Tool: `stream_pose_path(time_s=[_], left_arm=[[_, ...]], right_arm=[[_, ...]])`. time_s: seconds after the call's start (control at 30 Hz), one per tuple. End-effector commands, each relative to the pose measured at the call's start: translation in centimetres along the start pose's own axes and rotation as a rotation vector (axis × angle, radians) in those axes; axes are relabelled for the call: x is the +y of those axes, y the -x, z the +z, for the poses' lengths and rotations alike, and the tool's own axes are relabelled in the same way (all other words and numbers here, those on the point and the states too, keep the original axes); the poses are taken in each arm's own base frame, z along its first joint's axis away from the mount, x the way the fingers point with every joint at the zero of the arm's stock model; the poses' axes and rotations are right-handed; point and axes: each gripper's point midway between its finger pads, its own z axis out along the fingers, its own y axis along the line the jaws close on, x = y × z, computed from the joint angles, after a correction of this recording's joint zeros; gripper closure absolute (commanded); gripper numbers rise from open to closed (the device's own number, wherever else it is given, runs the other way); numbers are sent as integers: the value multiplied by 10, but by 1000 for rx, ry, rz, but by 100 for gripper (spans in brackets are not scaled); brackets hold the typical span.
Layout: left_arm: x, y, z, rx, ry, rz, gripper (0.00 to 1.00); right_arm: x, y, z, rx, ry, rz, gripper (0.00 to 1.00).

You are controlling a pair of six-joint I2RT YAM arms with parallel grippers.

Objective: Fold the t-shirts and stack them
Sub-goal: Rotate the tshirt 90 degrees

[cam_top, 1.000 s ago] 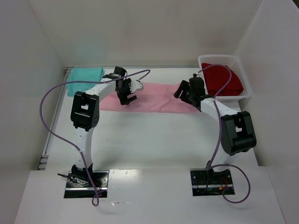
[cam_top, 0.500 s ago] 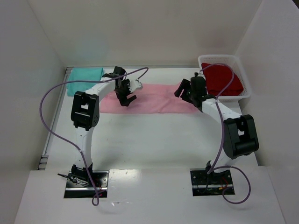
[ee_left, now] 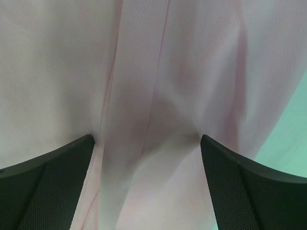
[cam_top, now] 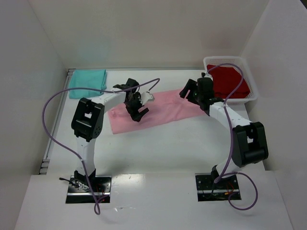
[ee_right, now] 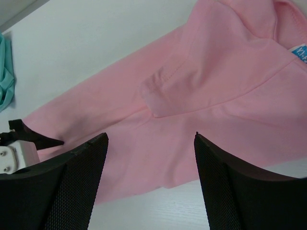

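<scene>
A white surface (cam_top: 158,148) carries a light pink t-shirt (cam_top: 165,111), which lies in a long slanted strip across its middle. A red t-shirt (cam_top: 230,84) sits in a white basket (cam_top: 211,61) at the far right corner, and a folded teal t-shirt (cam_top: 87,82) rests at the far left. The left claw (cam_top: 138,113) presses wide open on the pink cloth's left end and drags it. The right claw (cam_top: 188,90) is parted above its right end and grips nothing.

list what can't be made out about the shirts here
- Top view: pink shirt under the left hand, covered by it.
- Top view: red shirt partly behind the right arm; folds unclear.
- Right wrist view: blue label cut by the edge, unreadable.
</scene>
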Motion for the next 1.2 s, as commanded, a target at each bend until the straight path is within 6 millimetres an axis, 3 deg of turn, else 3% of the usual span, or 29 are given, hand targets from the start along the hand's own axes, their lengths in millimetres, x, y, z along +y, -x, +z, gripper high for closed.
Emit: stream_pose_path(time_s=[0.0,0.07,0.3,0.43,0.67,1.0,1.17], left_arm=[[-40,-26,4,56,-106,-155,1],[-53,-21,10,40,-114,-161,1],[-95,-38,30,143,-109,-240,1],[-109,-49,41,151,-78,-280,1],[-139,-49,35,133,-86,-280,1],[-167,-41,21,123,-82,-251,1],[-171,-51,14,166,-60,-279,1]], right_arm=[[-4,-13,2,33,-15,-3,22],[-8,-20,8,52,-28,7,22],[-32,-44,20,97,-116,-3,22],[-50,-64,32,149,-173,-7,22],[-63,-56,47,113,-260,-10,22],[-60,-54,76,121,-272,17,22],[-37,-61,92,139,-230,3,22]])
